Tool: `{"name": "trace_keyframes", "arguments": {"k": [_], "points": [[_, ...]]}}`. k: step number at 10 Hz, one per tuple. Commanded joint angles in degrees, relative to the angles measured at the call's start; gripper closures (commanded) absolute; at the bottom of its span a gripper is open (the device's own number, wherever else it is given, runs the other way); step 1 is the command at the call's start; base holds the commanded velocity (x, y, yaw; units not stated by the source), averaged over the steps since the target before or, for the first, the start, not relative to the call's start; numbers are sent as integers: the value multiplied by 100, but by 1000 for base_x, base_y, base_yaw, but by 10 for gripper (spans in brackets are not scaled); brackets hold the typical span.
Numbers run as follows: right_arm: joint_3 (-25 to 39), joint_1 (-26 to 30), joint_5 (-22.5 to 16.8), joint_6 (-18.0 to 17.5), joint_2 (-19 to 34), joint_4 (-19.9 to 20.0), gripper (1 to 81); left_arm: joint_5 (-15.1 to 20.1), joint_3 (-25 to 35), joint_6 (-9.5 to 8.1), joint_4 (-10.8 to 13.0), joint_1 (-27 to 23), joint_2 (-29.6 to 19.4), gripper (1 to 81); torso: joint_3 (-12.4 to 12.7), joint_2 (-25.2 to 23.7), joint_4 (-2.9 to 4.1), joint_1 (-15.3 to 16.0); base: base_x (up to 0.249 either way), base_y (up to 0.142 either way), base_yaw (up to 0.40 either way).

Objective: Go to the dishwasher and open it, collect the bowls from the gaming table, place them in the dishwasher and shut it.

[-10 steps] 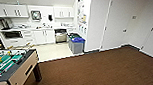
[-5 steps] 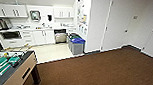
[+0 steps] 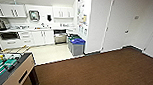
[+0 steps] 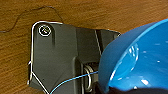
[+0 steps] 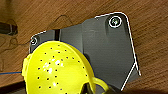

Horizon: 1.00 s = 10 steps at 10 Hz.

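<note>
Foosball table nearer than before — blue bowl close by left wrist

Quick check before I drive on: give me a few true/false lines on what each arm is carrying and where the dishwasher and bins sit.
1. A blue bowl shows large in the left wrist view. True.
2. The bowl in the right wrist view is red. False: it is yellow, with small holes in it.
3. The dishwasher sits under the kitchen counter, ahead and to the left. True.
4. The bins stand on the brown carpet. False: they stand on the pale kitchen floor beside the white wall.
5. The football table is at the head view's right edge. False: it is at lower left.
</note>
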<state>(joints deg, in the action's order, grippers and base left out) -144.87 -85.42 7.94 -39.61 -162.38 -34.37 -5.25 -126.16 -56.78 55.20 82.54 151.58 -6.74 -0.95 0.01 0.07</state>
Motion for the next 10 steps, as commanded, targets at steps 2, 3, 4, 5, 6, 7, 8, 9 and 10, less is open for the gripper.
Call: {"name": "trace_keyframes", "arguments": {"k": [2,3,4,5,6,7,8,9,10], "points": [[13,240,-196,14,89,-70,811,77,74,27,0,-243,-154,811,0,0,0,0,143,0,0],[13,240,-196,14,89,-70,811,77,74,27,-9,-234,-154,811,0,2,0,0,143,0,0],[13,231,-196,14,89,-70,811,77,74,27,-9,-234,-154,811,0,0,0,0,144,0,0],[13,231,-196,14,89,-70,811,77,74,27,0,-234,-145,811,0,0,0,0,144,0,0],[13,231,-196,14,98,-70,811,77,74,27,-9,-234,-145,811,0,0,0,0,144,0,0],[13,240,-196,14,89,-70,811,60,74,27,-9,-225,-145,811,0,0,0,0,144,0,0],[13,240,-196,14,98,-70,811,-19,65,27,-9,-216,-154,811,0,0,0,0,144,0,0],[13,240,-196,14,98,-70,811,-37,65,19,-18,-208,-162,811,0,0,0,0,145,0,0],[13,240,-196,14,89,-70,811,-37,57,27,-18,-207,-162,811,0,0,0,0,145,0,0]]}}
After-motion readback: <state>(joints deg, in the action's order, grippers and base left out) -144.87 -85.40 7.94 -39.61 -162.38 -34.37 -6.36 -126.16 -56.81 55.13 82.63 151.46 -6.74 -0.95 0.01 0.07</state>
